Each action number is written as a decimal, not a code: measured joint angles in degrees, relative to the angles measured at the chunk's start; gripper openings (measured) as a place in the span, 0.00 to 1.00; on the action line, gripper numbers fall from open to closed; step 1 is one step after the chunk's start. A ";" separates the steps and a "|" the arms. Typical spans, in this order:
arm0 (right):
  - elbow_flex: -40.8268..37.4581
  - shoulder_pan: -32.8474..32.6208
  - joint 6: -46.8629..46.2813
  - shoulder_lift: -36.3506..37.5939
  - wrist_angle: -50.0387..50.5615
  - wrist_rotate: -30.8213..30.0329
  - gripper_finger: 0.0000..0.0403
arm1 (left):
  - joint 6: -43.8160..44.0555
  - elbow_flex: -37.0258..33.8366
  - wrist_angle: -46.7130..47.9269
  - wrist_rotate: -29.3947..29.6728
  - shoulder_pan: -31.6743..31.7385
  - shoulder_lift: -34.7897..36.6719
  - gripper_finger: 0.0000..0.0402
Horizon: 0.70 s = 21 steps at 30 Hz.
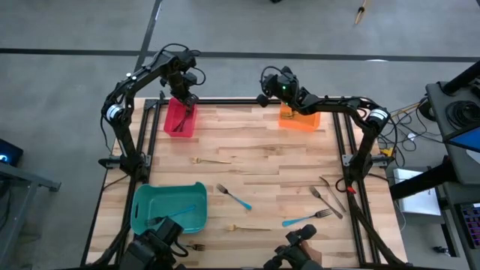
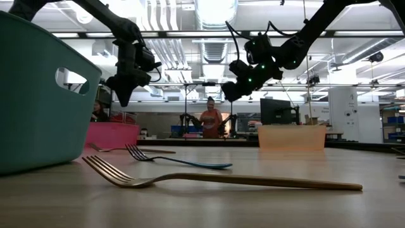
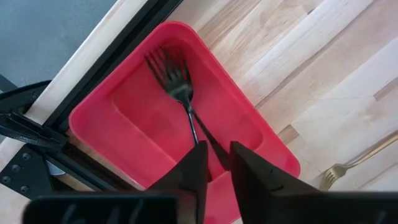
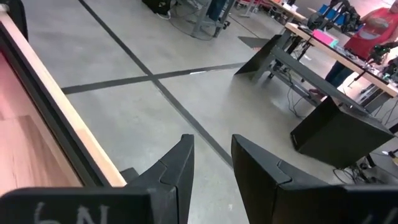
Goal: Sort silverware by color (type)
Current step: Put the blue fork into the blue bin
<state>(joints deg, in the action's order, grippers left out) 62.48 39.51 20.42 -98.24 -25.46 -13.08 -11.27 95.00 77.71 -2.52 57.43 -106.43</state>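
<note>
While the left gripper (image 3: 214,163) hangs over the red bin (image 1: 180,116) at the table's far left corner, the main risk, as I judge it, lies with the dark fork (image 3: 180,93) lying inside that bin: its handle end runs right up to the gap between the fingers, so if the gripper lifts before the jaws have parted enough, the fork could be dragged up and tipped over the bin wall onto the table. The jaws stand only a narrow slit apart, and I cannot tell whether they grip the handle or have let it go, since the fork's head already rests on the bin floor. The right gripper (image 4: 211,158) waits above the orange bin (image 1: 300,118) at the far right corner, its fingers parted with nothing between them. Much of the sorting looks undone: gold forks (image 1: 210,160) lie in mid-table and near the front edge, two blue-handled forks (image 1: 235,197) lie apart on the wood, one more rests in the teal bin (image 1: 169,209), and grey forks (image 1: 328,196) sit near the right side, so a careless reach could knock neighbours askew.
</note>
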 joint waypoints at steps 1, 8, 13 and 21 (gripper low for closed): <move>0.00 0.00 -0.04 0.00 0.32 0.00 0.24 | 0.23 0.00 -0.05 0.00 0.00 0.00 0.14; 0.00 0.00 -1.48 0.04 5.02 0.01 0.24 | 1.71 0.00 -0.56 0.03 -0.01 0.00 0.18; 0.00 0.00 -0.56 0.12 7.90 0.00 0.24 | 3.60 -0.04 -0.70 0.07 -0.46 1.44 0.18; 0.00 -1.24 -5.17 3.80 10.11 0.04 0.24 | 6.36 -3.25 -9.91 0.00 -6.36 12.63 0.16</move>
<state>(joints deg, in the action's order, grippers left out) 62.48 38.26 15.26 -94.44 -15.36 -13.05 -4.92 91.75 67.80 -2.52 51.07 -93.80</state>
